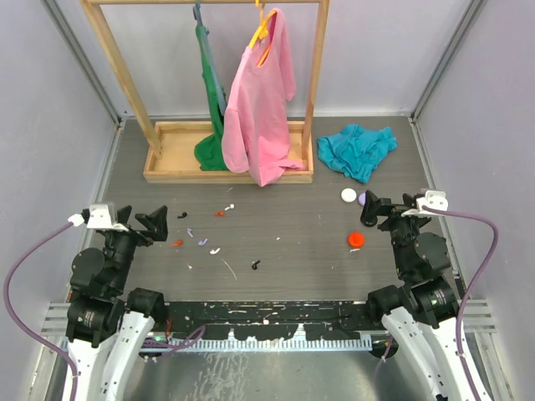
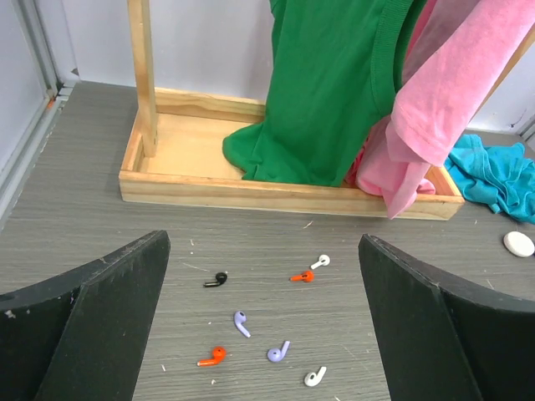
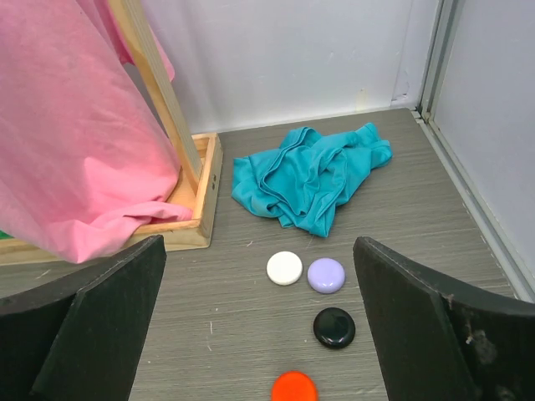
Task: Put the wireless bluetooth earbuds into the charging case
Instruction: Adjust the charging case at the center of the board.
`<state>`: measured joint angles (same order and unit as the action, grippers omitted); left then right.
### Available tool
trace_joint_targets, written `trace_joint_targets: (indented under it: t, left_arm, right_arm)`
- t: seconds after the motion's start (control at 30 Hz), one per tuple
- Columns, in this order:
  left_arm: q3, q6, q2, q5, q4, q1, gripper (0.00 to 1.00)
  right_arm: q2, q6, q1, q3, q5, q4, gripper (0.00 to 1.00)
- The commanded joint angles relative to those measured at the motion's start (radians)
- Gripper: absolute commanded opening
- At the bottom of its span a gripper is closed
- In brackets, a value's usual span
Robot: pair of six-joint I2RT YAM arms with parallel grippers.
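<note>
Several tiny stemmed earbuds lie scattered on the grey table left of centre. In the left wrist view I see a black earbud, a red earbud, a white earbud and a lilac earbud among them. Another black earbud lies apart, nearer the middle. My left gripper hovers open just short of the cluster, holding nothing. Round closed charging cases sit at the right: white case, lilac case, black case, red case. My right gripper is open and empty above them.
A wooden clothes rack stands at the back with a green garment and a pink shirt hanging into its tray. A teal cloth lies crumpled at the back right. Thin white scraps dot the table. Walls close both sides.
</note>
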<state>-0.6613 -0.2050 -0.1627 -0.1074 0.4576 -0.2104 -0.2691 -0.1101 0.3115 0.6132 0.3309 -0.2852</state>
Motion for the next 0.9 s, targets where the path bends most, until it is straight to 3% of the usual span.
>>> trace_joint_targets:
  t: [0.0,0.43,0.87]
  left_arm:
    - [-0.004,0.001,0.018,0.008,-0.071,-0.005,0.98]
    - [-0.045,-0.08,0.021,0.004,-0.041,-0.012,0.98]
    - [-0.03,-0.127,0.005,0.052,-0.015,-0.026,0.98]
  right_arm:
    - [-0.016,-0.021,0.0,0.042,0.019,0.032,1.0]
    - [-0.126,-0.213,0.001,0.069,0.059,-0.066,1.0]
    - [-0.407,-0.323,0.0,0.076,-0.049,-0.164,1.0]
